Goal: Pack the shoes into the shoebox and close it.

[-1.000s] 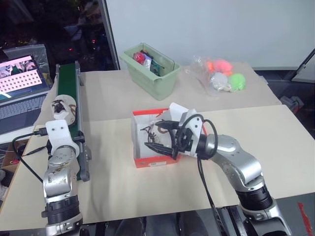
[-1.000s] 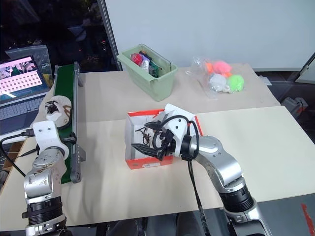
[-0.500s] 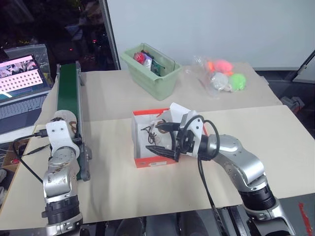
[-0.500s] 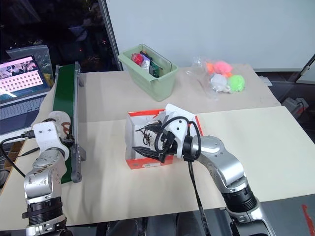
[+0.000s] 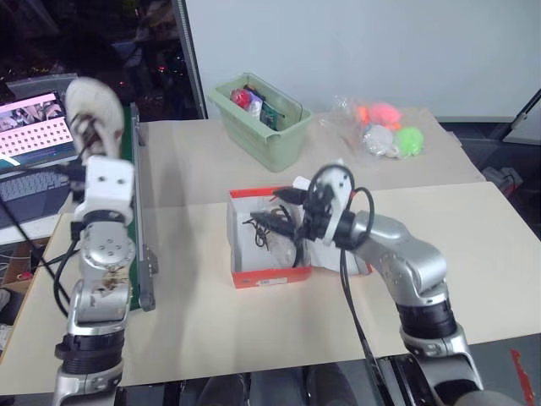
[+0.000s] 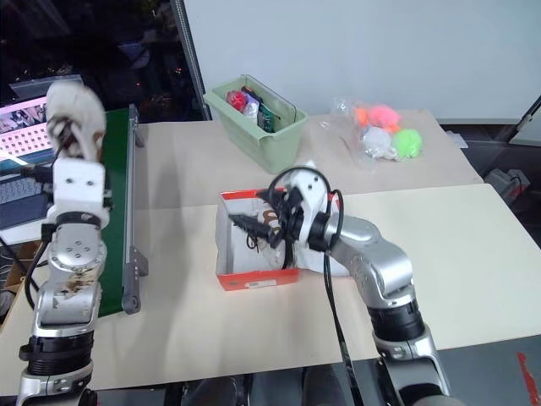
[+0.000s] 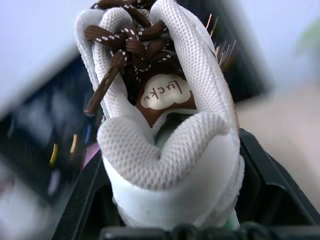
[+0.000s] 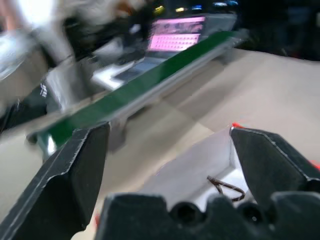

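A white shoe (image 5: pixel 91 106) with brown laces is lifted high at the far left, above the conveyor, toe up. My left gripper (image 7: pixel 170 197) is shut on its heel, one black finger (image 7: pixel 82 200) on each side. The red shoebox (image 5: pixel 266 277) stands open at the table's middle, white inside. Dark laces of another shoe (image 5: pixel 256 228) show inside it, mostly hidden by my arm. My right gripper (image 5: pixel 275 222) hangs open just above the box, nothing between its fingers (image 8: pixel 75 170). The box's white inner wall (image 8: pixel 200 160) lies beyond them.
A green conveyor belt (image 6: pixel 114 194) runs along the table's left edge, with a laptop (image 5: pixel 34 127) beyond it. A pale green bin (image 5: pixel 262 118) of small items stands behind the box. A clear bag of coloured balls (image 5: pixel 385 131) lies at the back right.
My left gripper closed on the shoe lying on the conveyor and raised it high. My right gripper stayed open and pushed a little farther over the box, rolling slightly.
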